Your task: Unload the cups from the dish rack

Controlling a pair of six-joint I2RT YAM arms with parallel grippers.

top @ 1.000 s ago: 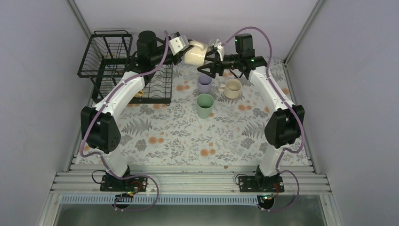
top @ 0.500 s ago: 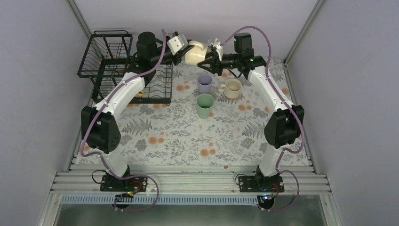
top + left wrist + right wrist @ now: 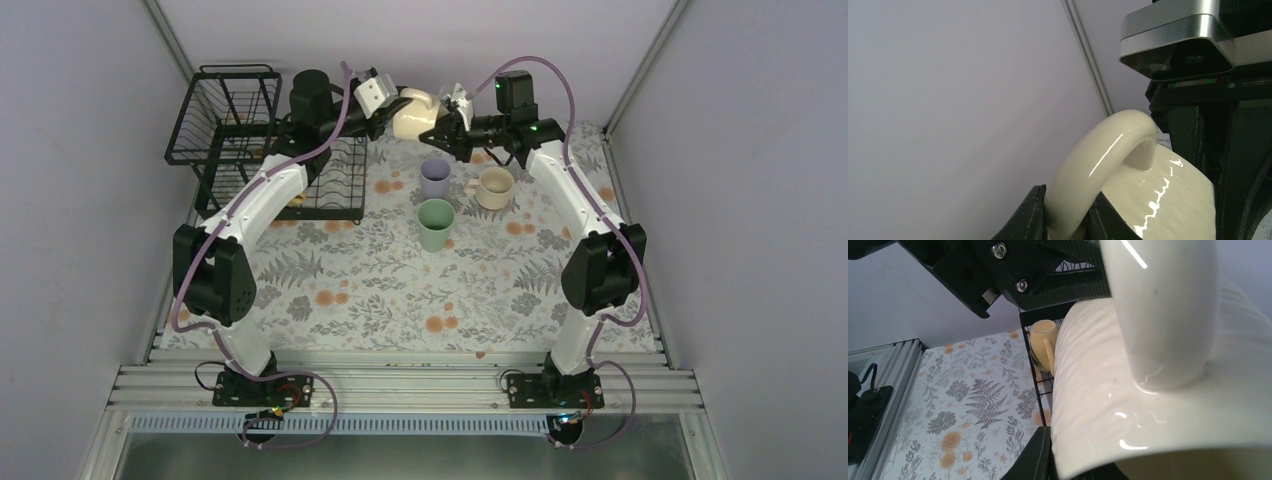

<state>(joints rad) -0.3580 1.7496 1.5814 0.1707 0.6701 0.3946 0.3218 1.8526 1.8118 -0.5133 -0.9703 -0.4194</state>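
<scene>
Both arms are reaching up and forward toward the far wall, elbows bending outward and wrists turning inward. The two grippers are meeting above the far middle of the table [image 3: 380,290]. Between them a cream mug [image 3: 412,112] is hanging tilted in the air, just right of the dish rack [image 3: 235,130].

The left gripper [image 3: 393,100] is pinching the mug's handle [image 3: 1098,160], its fingers [image 3: 1023,217] pressing on either side of the loop. The right gripper [image 3: 438,118] is coming in from the opposite side, jaws drawn narrow and clamping the mug's wall. Both its fingers are showing in the right wrist view.

Nearer than the held mug, a lavender cup [image 3: 435,177], a green cup [image 3: 436,222] and a tan mug [image 3: 494,187] are standing upright on the table. A yellow mug [image 3: 1043,342] is sitting in the rack.
</scene>
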